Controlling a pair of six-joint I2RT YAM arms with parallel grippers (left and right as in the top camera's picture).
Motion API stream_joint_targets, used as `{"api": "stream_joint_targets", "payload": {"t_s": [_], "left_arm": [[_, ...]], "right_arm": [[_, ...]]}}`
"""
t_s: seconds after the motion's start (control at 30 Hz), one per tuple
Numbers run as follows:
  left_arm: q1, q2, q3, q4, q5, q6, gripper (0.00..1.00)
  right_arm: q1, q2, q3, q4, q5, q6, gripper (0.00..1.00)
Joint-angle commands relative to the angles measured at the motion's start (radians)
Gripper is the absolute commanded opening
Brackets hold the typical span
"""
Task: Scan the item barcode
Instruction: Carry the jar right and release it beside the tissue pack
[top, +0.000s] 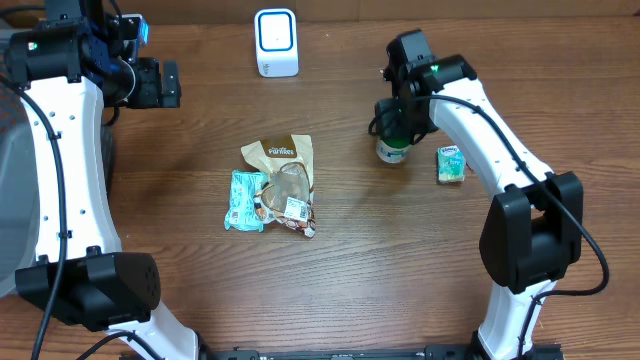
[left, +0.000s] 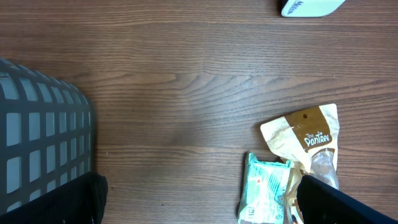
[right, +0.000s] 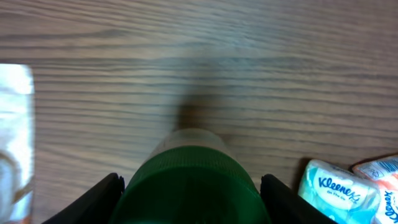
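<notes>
**A:** Where is the item to be scanned, and who has it?

**B:** A bottle (top: 392, 150) with a dark green cap is held upright above the wooden bench (top: 350, 270), in the right half and somewhat nearer the far edge. The right gripper (right: 193, 198) comes down over it from above. Its fingers (right: 102, 199) sit tight against both sides of the cap with no gap showing, so it looks clamped on the bottle. The bottle's base appears to be clear of the wood.

**A:** Why a grip from the top?

**B:** Probably to leave the label and its barcode uncovered. I cannot see the barcode itself.

**A:** And the scanner?

**B:** A white scanner (top: 276, 42) stands at the middle of the far edge, well apart from the bottle, which would need carrying left and away to face it.

**A:** Anything close by?

**B:** A tissue pack (top: 450, 164) lies just right of the bottle, not touching. A snack pouch (top: 285, 158) and teal packet (top: 245, 200) overlap near the centre.

**A:** The other arm?

**B:** The left gripper (top: 172, 85) waits near the far-left corner, jaws wide apart and empty, beside a grey basket (left: 37, 137).
</notes>
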Motion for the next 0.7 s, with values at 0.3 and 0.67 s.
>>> {"api": "stream_joint_targets", "payload": {"t_s": [0.3, 0.67], "left_arm": [[0.000, 0.008, 0.009, 0.002, -0.004, 0.020, 0.99], [0.000, 0.008, 0.009, 0.002, -0.004, 0.020, 1.00]], "right_arm": [[-0.107, -0.008, -0.054, 0.026, 0.084, 0.005, 0.49], [-0.116, -0.008, -0.098, 0.118, 0.085, 0.005, 0.53]]}}
